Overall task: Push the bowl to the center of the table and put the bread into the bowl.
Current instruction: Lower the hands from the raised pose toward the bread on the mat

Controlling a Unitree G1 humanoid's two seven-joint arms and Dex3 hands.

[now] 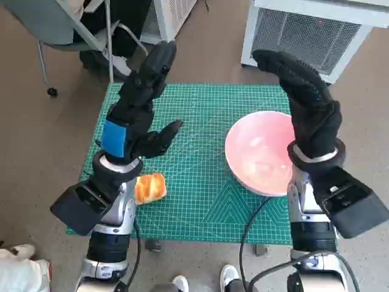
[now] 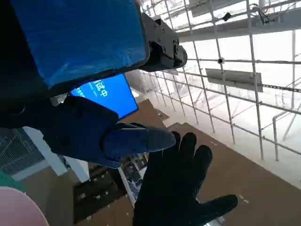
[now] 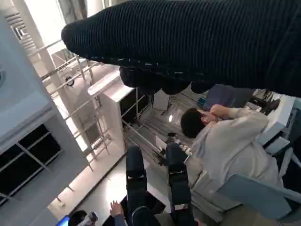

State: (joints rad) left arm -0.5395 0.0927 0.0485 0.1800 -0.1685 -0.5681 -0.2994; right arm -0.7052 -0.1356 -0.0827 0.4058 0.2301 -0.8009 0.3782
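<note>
A pink bowl [image 1: 258,155] sits on the right half of the green cutting mat [image 1: 200,182]; its edge also shows as the pink bowl [image 2: 16,207] in the left wrist view. A golden piece of bread [image 1: 150,187] lies near the mat's front left, partly under my left forearm. My left hand [image 1: 143,100] is raised above the mat's left side, fingers spread and holding nothing. My right hand [image 1: 307,97] is raised over the bowl's right rim, fingers extended, holding nothing; the same right hand [image 2: 181,188] appears in the left wrist view.
A white ventilated unit [image 1: 310,30] stands beyond the table at the right. A chair [image 1: 73,30] and a person's feet are at the far left. A seated person [image 3: 225,141] shows in the right wrist view. Shoes [image 1: 228,277] are near the table's front edge.
</note>
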